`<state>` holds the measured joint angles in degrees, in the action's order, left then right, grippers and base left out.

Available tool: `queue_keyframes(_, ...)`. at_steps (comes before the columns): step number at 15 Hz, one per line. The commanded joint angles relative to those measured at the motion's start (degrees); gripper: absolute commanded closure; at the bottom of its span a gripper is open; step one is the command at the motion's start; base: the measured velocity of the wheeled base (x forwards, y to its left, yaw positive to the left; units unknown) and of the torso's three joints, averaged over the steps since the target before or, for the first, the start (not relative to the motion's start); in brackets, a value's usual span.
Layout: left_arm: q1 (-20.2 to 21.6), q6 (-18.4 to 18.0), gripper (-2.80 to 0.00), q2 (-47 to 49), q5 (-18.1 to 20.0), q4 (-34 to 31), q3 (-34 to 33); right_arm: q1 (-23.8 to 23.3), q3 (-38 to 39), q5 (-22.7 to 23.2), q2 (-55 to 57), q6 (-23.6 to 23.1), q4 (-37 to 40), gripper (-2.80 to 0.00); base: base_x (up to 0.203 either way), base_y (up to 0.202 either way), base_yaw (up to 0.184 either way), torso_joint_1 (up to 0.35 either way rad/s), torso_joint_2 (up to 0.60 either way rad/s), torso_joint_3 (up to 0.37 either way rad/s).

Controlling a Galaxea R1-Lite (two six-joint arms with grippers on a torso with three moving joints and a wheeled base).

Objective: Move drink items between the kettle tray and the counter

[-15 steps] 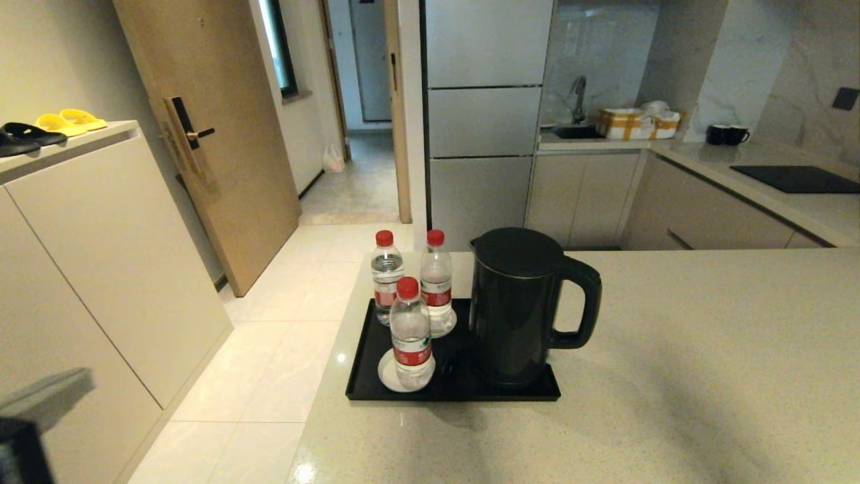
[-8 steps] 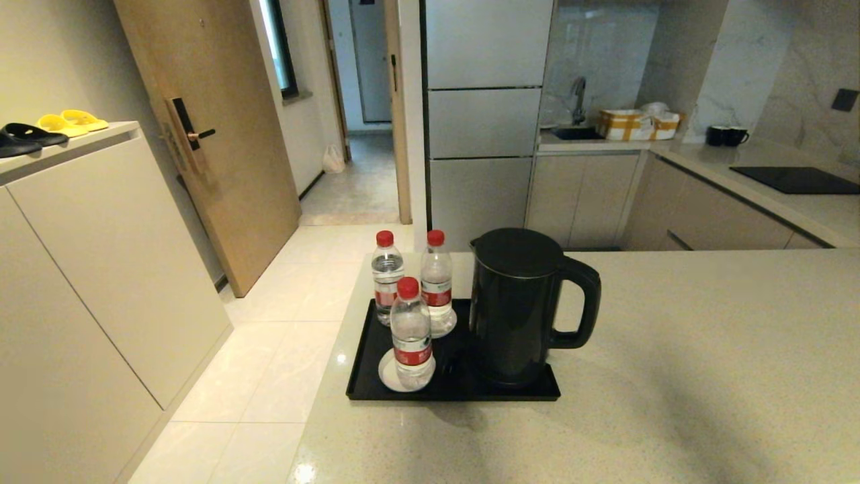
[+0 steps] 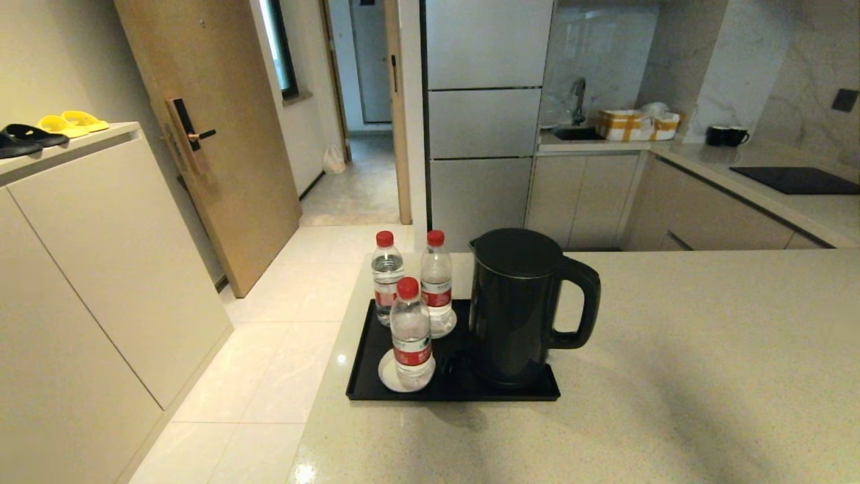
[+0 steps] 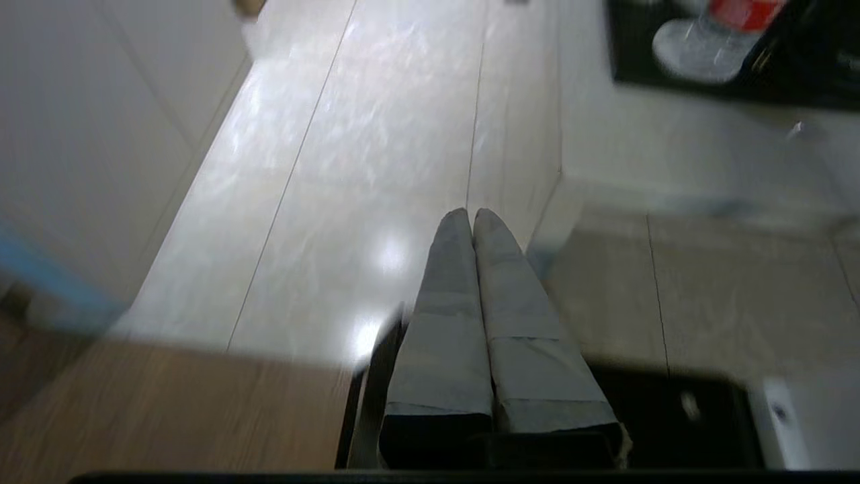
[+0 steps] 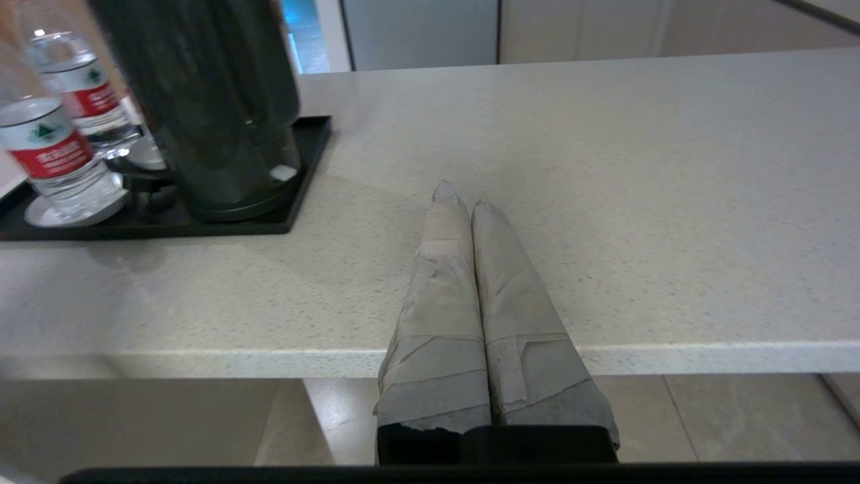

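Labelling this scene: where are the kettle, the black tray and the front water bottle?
kettle [image 3: 514,309], head view, body.
black tray [image 3: 366,349], head view, left floor.
front water bottle [image 3: 411,336], head view, body.

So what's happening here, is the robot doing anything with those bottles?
Nothing is being handled yet. All three water bottles stand on the black tray beside the kettle, none out on the counter. The left gripper hangs shut over the floor; the right gripper is shut near the counter's front edge.
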<state>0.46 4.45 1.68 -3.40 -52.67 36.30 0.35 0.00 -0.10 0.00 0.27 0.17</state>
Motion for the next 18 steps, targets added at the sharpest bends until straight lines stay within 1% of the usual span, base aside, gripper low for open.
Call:
queue_keyframes(1,-0.15,-1.46,0.00,-1.47,0.46,27.71,-18.44,0.00,0.09,0.01,0.09,0.00,0.01,0.00,0.000,0.000,0.000,0.000,0.00,0.000)
queue_keyframes(2,-0.18,-2.87,0.00,-1.50,0.98,38.17,-26.07,0.00,0.09,0.01,0.07,0.00,0.01,0.00,0.000,0.000,0.000,0.000,0.00,0.000)
queue_keyframes(3,-0.20,-3.94,0.00,-1.54,1.67,45.47,-31.86,0.00,0.09,0.01,0.09,0.00,0.01,0.00,0.000,0.000,0.000,0.000,0.00,0.000)
queue_keyframes(4,-0.23,-5.13,0.00,-1.60,2.32,48.60,-35.73,0.00,0.09,0.01,0.09,0.00,0.01,0.00,0.000,0.000,0.000,0.000,0.00,0.000)
queue_keyframes(5,-0.25,-6.00,0.00,-1.64,2.66,48.73,-37.16,0.00,0.09,0.01,0.09,0.00,0.01,0.00,0.000,0.000,0.000,0.000,0.00,0.000)
queue_keyframes(7,-0.29,-7.26,0.00,-1.68,3.30,49.91,-36.03,0.00,0.09,0.01,0.09,0.00,0.01,0.00,0.000,0.000,0.000,0.000,0.00,0.000)
queue_keyframes(18,-0.29,-7.26,0.00,-1.68,3.31,49.94,-36.03,0.00,0.09,0.01,0.09,0.00,0.01,0.00,0.000,0.000,0.000,0.000,0.00,0.000)
